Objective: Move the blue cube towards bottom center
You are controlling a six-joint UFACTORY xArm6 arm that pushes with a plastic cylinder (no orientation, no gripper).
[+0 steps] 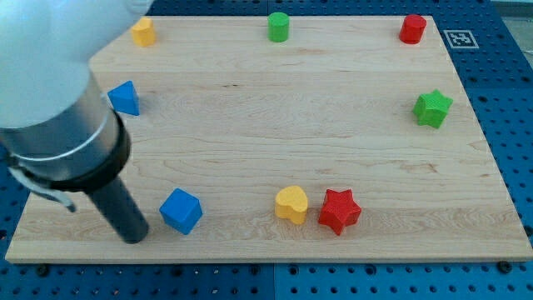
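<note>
Moving near the view's bottom left corner of the surface (250,125), my tip (136,237) is the lower end of a dark rod; as a tool it has no jaws, so it is neither apart nor together and clamps on nothing. Just to the view's right of my tip, close but with a sliver of wood showing between them, sits the blue cube (181,210), itself left of the bottom centre. Farther right along the same bottom band lie a yellow heart (291,204) and a red star (339,211), touching or nearly touching each other. Above my tip, by the left edge, is a second blue block (125,97), partly beside the arm's large white and black housing. Well apart toward the view's top stand a yellow block (144,32), a green cylinder (278,27) and a red cylinder (412,28). Far right, a green star (432,108) sits near the edge. No containers show. Pale wood grain covers the surface, which lies on a blue perforated base (500,75) carrying a small black-and-white marker (459,38).
</note>
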